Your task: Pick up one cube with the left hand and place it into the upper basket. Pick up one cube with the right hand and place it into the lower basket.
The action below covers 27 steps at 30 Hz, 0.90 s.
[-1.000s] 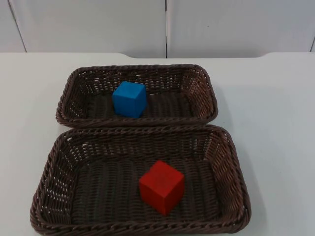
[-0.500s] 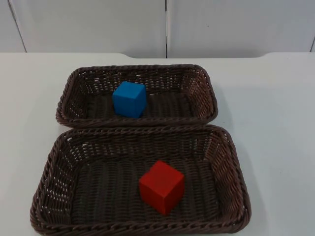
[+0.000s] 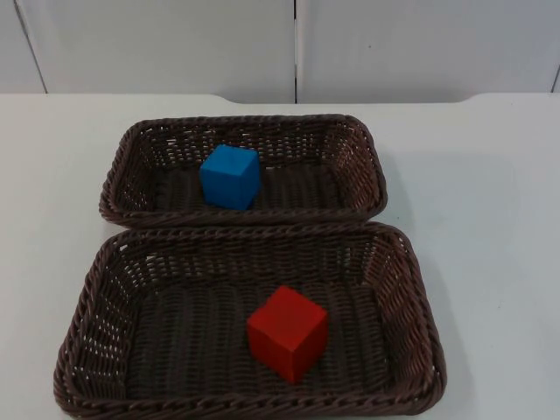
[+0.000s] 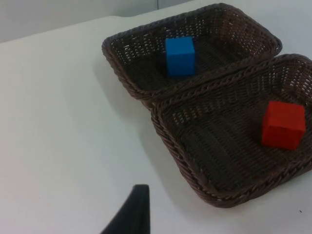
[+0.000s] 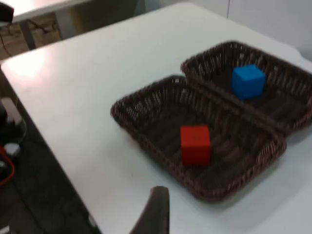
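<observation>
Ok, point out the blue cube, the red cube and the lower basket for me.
blue cube [image 3: 230, 176], top view, on its front face.
red cube [image 3: 287, 332], top view, near its middle.
lower basket [image 3: 254, 233], top view, on its far rim.

The top view looks down and forward from a fixed point over the white table [image 3: 490, 219], facing the grey partition wall [image 3: 175, 44]; the lower basket [image 3: 96, 297] lies nearest the camera, with the upper basket [image 3: 367, 166] beyond it. The left wrist view looks from off the baskets' left side, fairly near and slanting down across the table [image 4: 63, 112], with a black fingertip [image 4: 134, 214] at the picture's edge. The right wrist view looks from farther off and higher, over the table's near edge toward the wall. All three views share both baskets, the blue cube [image 3: 230, 176] and the red cube [image 3: 287, 332].
</observation>
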Each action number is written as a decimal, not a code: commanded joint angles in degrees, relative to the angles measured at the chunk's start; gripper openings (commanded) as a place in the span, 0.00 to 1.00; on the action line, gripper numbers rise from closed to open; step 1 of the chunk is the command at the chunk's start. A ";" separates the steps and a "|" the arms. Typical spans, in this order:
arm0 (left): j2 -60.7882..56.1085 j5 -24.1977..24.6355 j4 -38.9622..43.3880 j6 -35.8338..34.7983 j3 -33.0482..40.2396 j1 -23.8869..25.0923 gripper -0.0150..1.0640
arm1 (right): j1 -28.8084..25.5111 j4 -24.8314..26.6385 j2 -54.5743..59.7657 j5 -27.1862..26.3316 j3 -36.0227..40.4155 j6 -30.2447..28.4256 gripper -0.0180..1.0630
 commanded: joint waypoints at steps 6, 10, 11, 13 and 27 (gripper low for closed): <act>-0.25 0.18 0.27 -0.35 0.22 0.16 0.99 | 0.32 -3.25 -3.89 5.71 2.53 2.17 0.74; -0.25 0.18 0.27 -0.35 0.22 0.16 0.99 | 0.32 -5.24 -4.77 6.94 2.59 4.28 0.74; -0.25 0.18 0.27 -0.35 0.22 0.16 0.99 | 0.32 -5.49 -4.82 7.37 2.72 4.28 0.74; -0.25 0.18 0.27 -0.35 0.22 0.16 0.99 | 0.32 -5.77 -4.82 7.77 3.09 4.28 0.74; -0.25 0.18 0.14 -0.35 0.19 0.16 0.99 | 0.32 -5.90 -4.82 8.10 3.19 4.39 0.74</act>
